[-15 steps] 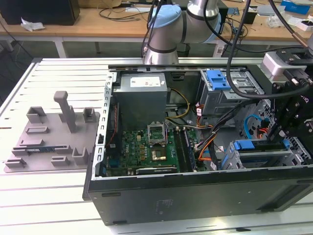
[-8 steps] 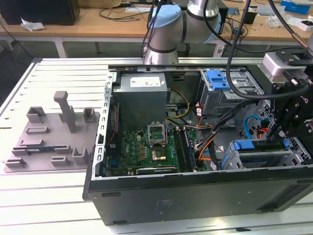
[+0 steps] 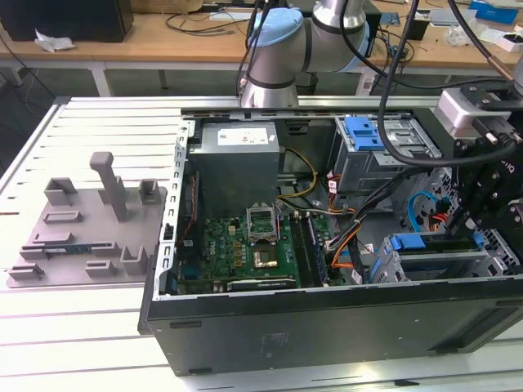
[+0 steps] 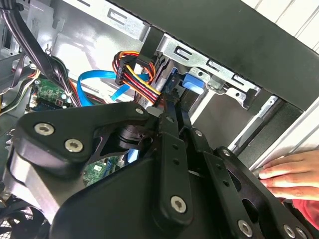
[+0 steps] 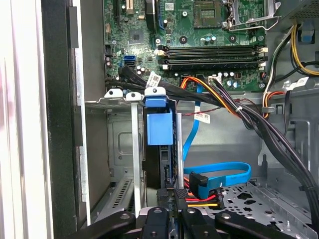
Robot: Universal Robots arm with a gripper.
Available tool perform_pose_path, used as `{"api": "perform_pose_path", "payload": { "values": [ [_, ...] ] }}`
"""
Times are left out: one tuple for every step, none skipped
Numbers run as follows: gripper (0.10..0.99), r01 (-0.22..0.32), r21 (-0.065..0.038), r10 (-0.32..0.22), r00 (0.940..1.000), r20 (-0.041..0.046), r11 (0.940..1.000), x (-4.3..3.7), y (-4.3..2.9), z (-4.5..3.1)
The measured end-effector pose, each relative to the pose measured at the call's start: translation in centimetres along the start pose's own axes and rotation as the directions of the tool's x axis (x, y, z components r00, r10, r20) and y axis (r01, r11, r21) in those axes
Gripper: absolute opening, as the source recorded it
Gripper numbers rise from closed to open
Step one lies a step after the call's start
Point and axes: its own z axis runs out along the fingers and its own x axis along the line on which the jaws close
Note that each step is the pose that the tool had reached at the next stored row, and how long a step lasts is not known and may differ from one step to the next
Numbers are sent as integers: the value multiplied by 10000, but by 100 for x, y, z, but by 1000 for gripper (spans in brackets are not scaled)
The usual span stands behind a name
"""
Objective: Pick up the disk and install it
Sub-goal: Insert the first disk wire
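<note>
White slatted metal makes up the table (image 3: 82, 343), and a black steel case (image 3: 327, 335) lies open on it. The arm (image 3: 278, 49), smooth grey tube with a pale blue joint cap, comes in from behind the case, and its upper part is cut off by the frame. A matte grey plastic tray (image 3: 90, 237) of blocky pockets and one upright post sits just beside the case on the exterior view's left.

Inside the case, a plain grey box-shaped supply (image 3: 237, 163) stands over a green board (image 5: 199, 30) studded with chips and long black slots. A cage (image 5: 119, 144) of bare punched sheet metal sits against the case wall.

The disk (image 5: 159, 129) stands on edge in a slot of that cage. Its glossy blue bracket shows, but the thin dark body is mostly hidden between the rails.

The gripper (image 4: 177, 114), black bolted links, reaches to the disk's near edge. Its fingers (image 4: 169, 134) lie close together and look clamped on the disk, though the contact itself is hidden by the linkage.

A flat blue cable (image 5: 224, 172) and a bundle of red, yellow and orange wires (image 4: 137, 77) run beside the cage. A hand (image 4: 294, 172) rests flat by the case's outer edge, cut off at the wrist.
</note>
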Motion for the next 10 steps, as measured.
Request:
{"api": "perform_pose_path", "payload": {
  "values": [
    [165, -1, -1, 1, 10000, 0, 10000, 0, 0, 2],
    [165, 0, 0, 0, 10000, 0, 10000, 0, 0, 5],
    [165, 0, 0, 0, 10000, 0, 10000, 0, 0, 5],
    [165, 0, 0, 0, 10000, 0, 10000, 0, 0, 6],
    [165, -1, -1, 1, 10000, 0, 10000, 0, 0, 8],
    [165, 0, 0, 0, 10000, 1, 10000, 0, 0, 12],
    [165, 0, 0, 0, 10000, 0, 10000, 0, 1, 17],
    [165, -1, 0, 1, 10000, 0, 10000, 0, 1, 20],
    [165, 0, 0, 0, 10000, 0, 10000, 0, 0, 22],
    [165, 0, 0, 0, 10000, 1, 10000, 0, 1, 25]
  ]
}}
